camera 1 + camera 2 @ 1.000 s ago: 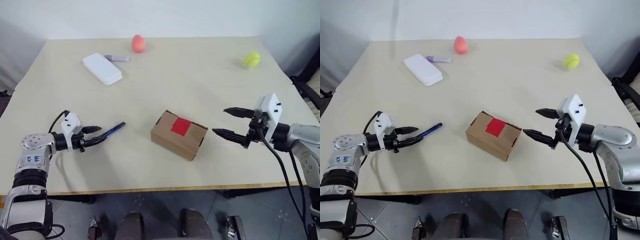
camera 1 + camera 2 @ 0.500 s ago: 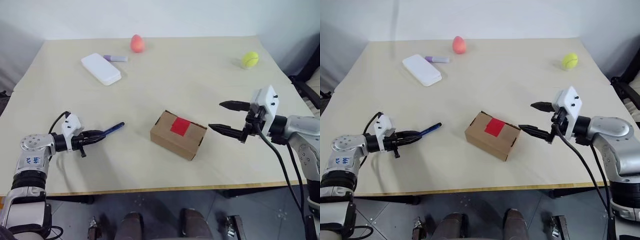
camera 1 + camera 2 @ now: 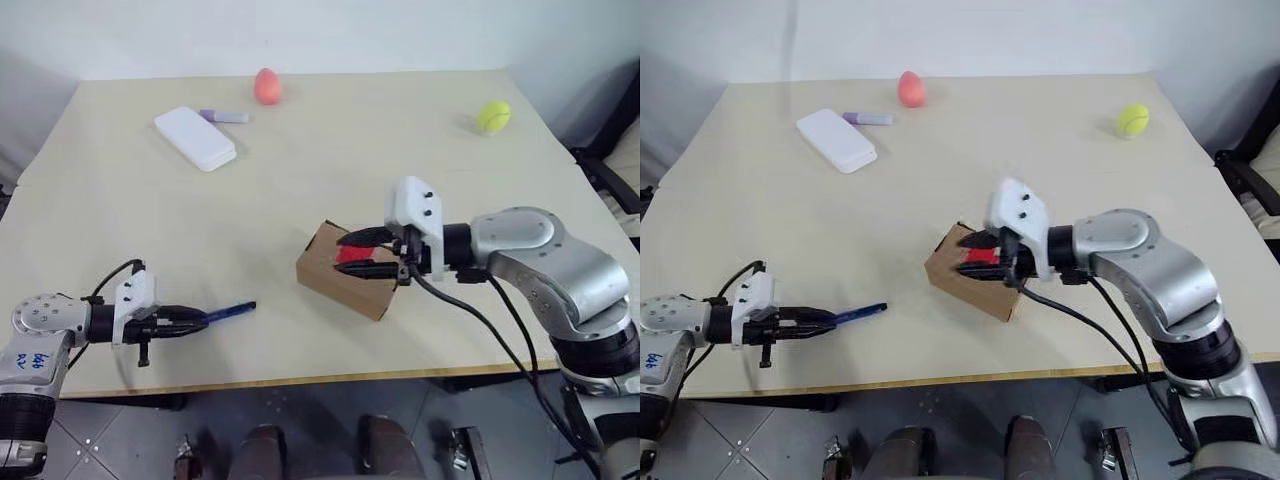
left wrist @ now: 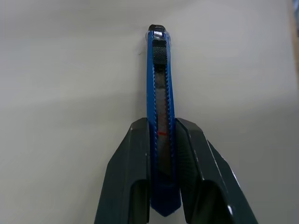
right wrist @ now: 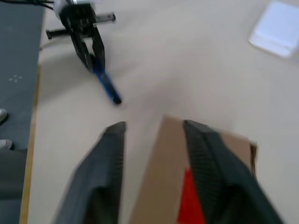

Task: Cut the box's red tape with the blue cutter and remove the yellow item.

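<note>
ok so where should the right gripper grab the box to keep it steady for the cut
Grip the box across its two long side walls, low down, coming from its right end. That leaves the red tape on top free for the blue cutter in the left gripper. The right gripper currently hangs over the taped top, probably too high.

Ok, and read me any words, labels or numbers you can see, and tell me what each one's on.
Silver joint of the left arm: blue handwritten marks, too small to read.
Blue cutter: a small red mark on the slider, no lettering.
Box: plain cardboard, no print visible.
White case: no label visible.
So there is nothing legible anywhere in these views.
</note>
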### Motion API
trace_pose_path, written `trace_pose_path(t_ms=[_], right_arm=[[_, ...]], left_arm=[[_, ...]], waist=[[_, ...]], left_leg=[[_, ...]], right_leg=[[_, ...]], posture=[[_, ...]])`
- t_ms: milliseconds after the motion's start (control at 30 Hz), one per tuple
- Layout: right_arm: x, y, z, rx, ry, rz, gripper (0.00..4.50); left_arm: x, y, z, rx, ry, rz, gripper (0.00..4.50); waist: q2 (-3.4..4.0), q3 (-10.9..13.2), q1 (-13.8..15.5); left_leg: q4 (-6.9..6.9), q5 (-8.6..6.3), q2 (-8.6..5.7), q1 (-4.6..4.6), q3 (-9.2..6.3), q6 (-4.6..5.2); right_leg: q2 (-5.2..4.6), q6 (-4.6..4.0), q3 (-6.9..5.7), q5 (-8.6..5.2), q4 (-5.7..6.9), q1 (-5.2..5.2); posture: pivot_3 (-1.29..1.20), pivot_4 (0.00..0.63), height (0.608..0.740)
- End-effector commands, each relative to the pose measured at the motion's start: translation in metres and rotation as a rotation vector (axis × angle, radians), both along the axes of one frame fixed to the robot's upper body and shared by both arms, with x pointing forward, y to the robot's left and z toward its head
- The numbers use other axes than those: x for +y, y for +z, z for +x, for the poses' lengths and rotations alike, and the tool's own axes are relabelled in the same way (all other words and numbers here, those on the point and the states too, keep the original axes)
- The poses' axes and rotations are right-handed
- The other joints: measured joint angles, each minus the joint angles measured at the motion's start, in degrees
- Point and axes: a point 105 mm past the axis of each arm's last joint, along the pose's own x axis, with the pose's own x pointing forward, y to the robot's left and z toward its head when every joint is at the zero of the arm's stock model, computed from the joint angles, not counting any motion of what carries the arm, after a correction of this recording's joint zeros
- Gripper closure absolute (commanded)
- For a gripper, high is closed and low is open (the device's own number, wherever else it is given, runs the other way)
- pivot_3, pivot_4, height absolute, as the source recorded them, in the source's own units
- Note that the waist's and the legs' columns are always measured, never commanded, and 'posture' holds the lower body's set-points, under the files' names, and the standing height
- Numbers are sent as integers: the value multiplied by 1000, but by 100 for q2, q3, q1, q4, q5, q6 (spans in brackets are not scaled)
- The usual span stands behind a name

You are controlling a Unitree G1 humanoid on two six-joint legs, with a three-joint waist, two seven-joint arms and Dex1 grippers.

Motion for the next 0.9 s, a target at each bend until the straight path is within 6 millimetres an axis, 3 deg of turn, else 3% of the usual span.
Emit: trace_pose_path(t_ms=[33, 67, 400, 900], right_arm=[[30, -28, -15, -79, 173, -186, 4093], [35, -34, -17, -91, 199, -221, 4465], [80, -83, -8, -173, 290, -315, 4465], [102, -109, -14, -144, 377, -327, 4465]], left_arm=[[-11, 8, -7, -39, -76, 50, 4071], [-13, 8, -8, -43, -79, 48, 4071], [-21, 0, -23, -46, -90, 62, 4071], [-25, -9, -25, -46, -84, 54, 4071]], waist=[[0, 0, -6], [1, 0, -8], [0, 0, -20], [0, 0, -18]], left_leg=[[-1, 0, 0, 0, 0, 0], [-1, -1, 0, 0, 0, 0], [1, -7, 3, -8, 3, -1], [2, -8, 6, -5, 4, -3]], right_leg=[[0, 0, 0, 0, 1, -1], [0, -1, 0, 0, 2, -4], [1, -1, -10, 0, 10, -15], [0, -1, -15, 0, 15, -16]], posture=[[0, 150, 740], [0, 150, 740], [0, 150, 740], [0, 150, 740]])
